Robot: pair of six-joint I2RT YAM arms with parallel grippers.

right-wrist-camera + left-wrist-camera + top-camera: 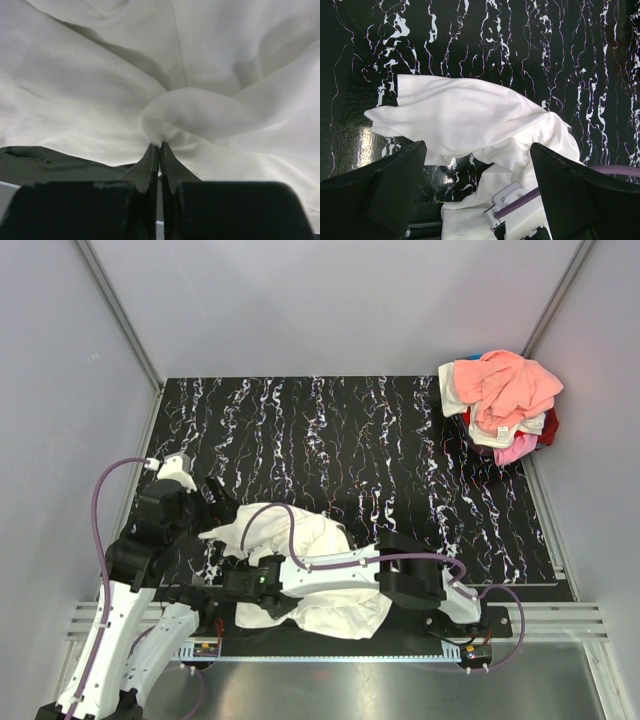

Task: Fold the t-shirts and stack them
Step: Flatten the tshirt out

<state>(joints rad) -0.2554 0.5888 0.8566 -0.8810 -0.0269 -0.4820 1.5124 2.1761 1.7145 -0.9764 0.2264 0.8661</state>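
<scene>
A white t-shirt lies crumpled on the near left of the black marbled table. My right arm reaches left across it, and my right gripper is shut on a pinched fold of the white t-shirt, the fingertips meeting at the cloth. My left gripper hovers at the shirt's left edge, open and empty. In the left wrist view its gripper has its wide-spread fingers on either side of the white t-shirt. No black print shows.
A heap of other t-shirts, salmon-peach on top with cream, pink and red beneath, sits at the back right corner. Grey walls enclose the table. The right arm's purple cable and wrist camera lie over the shirt.
</scene>
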